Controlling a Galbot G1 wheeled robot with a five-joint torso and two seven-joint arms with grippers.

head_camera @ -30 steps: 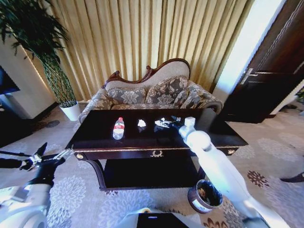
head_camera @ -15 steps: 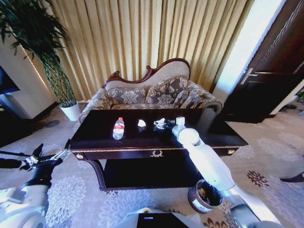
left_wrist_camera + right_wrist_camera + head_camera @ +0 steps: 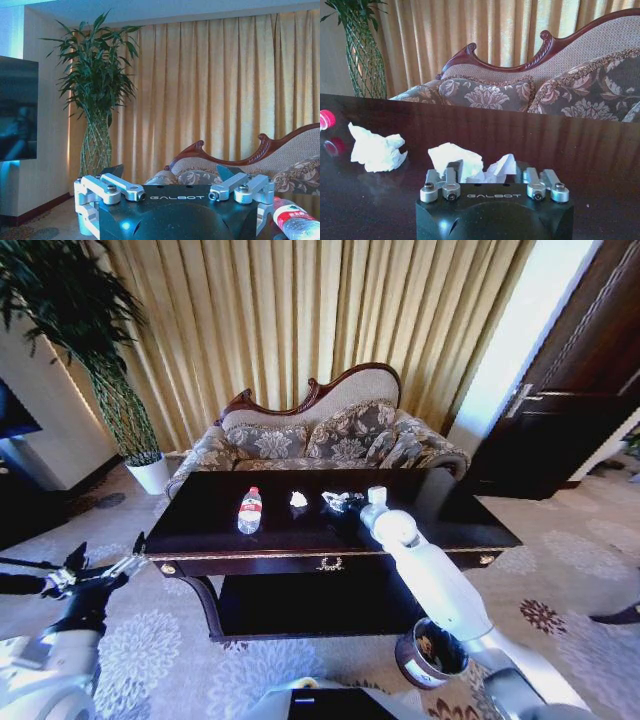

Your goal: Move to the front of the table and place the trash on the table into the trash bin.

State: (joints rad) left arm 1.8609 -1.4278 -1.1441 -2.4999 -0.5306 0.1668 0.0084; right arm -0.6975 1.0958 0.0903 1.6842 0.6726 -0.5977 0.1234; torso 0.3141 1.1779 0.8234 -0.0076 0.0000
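On the dark glossy table point(image 3: 470, 525) lie a clear bottle point(image 3: 250, 510) with a red cap point(image 3: 326, 119) and a small white paper wad point(image 3: 298, 499) point(image 3: 375, 147). A second crumpled paper wad point(image 3: 338, 502) point(image 3: 470, 162) lies right of them, mid-table. My right gripper point(image 3: 340, 503) point(image 3: 487, 170) reaches over the table's front edge, and its fingers press this wad from both sides. The round dark trash bin point(image 3: 430, 652) stands on the carpet under my right arm. My left gripper point(image 3: 100, 572) point(image 3: 170, 172) hangs open left of the table, holding nothing.
A floral sofa point(image 3: 320, 440) stands behind the table, with gold curtains point(image 3: 300, 320) beyond it. A tall plant in a white pot point(image 3: 152, 473) stands at the back left. A dark door point(image 3: 570, 390) is at the right. Patterned carpet point(image 3: 180, 640) surrounds the table.
My right arm has lowered over the table, bringing its gripper onto the rightmost paper wad. The left arm has barely shifted.
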